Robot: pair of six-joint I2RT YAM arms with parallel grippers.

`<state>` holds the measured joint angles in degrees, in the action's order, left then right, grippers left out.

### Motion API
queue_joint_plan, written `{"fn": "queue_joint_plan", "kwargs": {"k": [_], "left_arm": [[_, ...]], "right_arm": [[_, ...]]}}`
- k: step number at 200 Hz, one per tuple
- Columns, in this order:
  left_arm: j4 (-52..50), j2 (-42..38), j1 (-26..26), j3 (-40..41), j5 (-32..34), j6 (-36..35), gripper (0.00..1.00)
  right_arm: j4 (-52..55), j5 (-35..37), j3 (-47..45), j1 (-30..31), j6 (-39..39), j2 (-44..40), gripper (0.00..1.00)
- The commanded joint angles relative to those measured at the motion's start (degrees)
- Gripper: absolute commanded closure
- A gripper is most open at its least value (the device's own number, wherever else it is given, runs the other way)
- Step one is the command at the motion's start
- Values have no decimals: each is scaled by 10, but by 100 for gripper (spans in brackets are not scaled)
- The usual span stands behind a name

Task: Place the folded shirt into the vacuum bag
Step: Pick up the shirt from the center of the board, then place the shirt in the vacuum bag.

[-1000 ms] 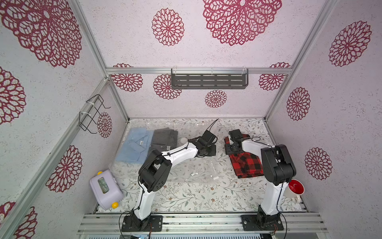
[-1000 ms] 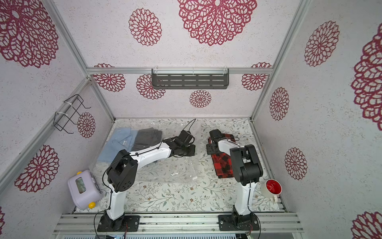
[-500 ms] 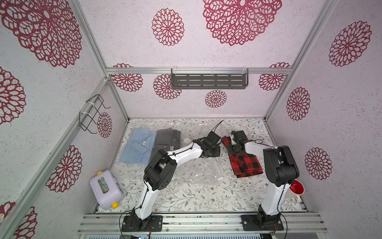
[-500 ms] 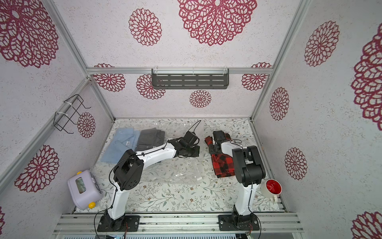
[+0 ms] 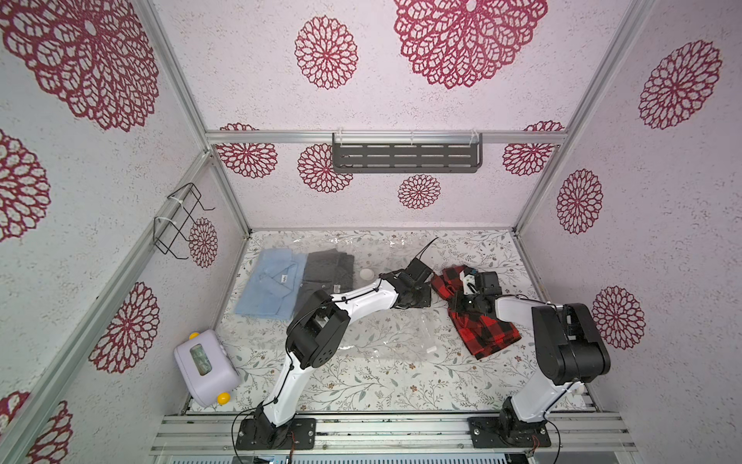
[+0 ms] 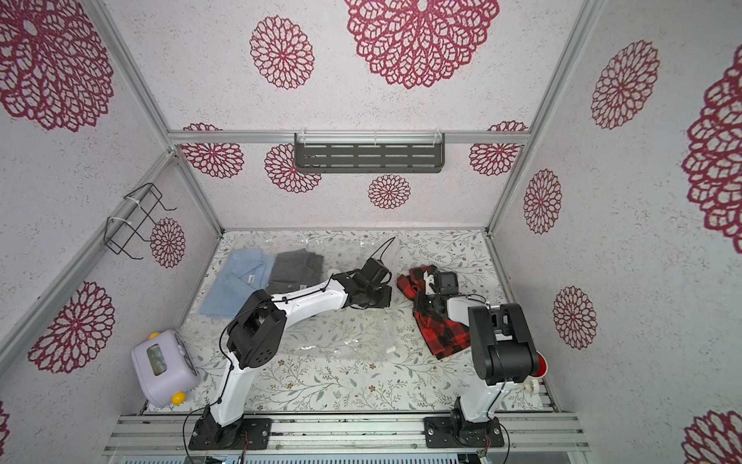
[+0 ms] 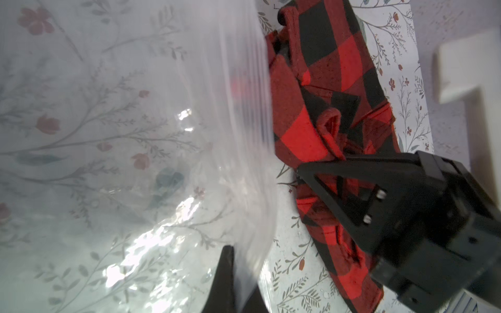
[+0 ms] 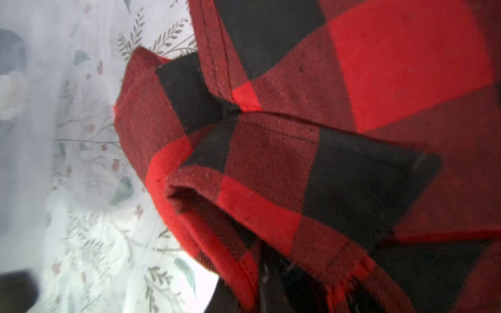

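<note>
The vacuum bag (image 5: 385, 333) (image 6: 349, 333) lies clear and crinkly across the floral table, its white valve (image 5: 366, 274) near the left wrist. My left gripper (image 5: 421, 299) (image 6: 379, 299) (image 7: 238, 273) is shut on the bag's edge (image 7: 244, 162) and holds it up. The folded shirt (image 5: 488, 329) (image 6: 445, 333) (image 7: 311, 89) (image 8: 352, 135) is red and black plaid and lies just right of that edge. My right gripper (image 5: 461, 303) (image 6: 425, 301) (image 7: 301, 173) is shut on its bunched left edge, so its fingertips are hidden in the cloth.
A light blue shirt (image 5: 273, 285) and a dark grey shirt (image 5: 325, 277) lie side by side at the bag's left end. A lilac box (image 5: 204, 367) sits at the front left, a red cup (image 6: 540, 365) behind the right arm. Walls close three sides.
My right gripper has shut on the plaid shirt and pulled it a little toward the front. The left gripper has shifted right with the bag's edge.
</note>
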<state>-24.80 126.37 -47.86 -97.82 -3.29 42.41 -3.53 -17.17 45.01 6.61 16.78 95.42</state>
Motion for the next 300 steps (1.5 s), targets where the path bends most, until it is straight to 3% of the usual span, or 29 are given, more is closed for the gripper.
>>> {"fn": "queue_joint_plan", "kwargs": {"k": [1, 43, 83, 132, 229, 300], "left_arm": [[13, 7, -3, -16, -11, 6, 100], [16, 0, -4, -9, -7, 6, 100], [22, 7, -4, -11, -18, 6, 100], [25, 11, -8, -13, -19, 7, 100], [24, 3, -9, -11, -16, 7, 100], [31, -66, -11, 20, 14, -5, 100]], "right_arm": [[-37, -28, -15, -16, 43, -45, 100], [-89, -56, -61, -55, 84, -105, 100], [-168, -128, -94, -55, 108, -153, 100], [-260, -156, -124, -42, 170, -177, 100], [-302, -140, -97, 53, 185, -82, 100], [-261, -130, -72, 64, 175, 19, 100]]}}
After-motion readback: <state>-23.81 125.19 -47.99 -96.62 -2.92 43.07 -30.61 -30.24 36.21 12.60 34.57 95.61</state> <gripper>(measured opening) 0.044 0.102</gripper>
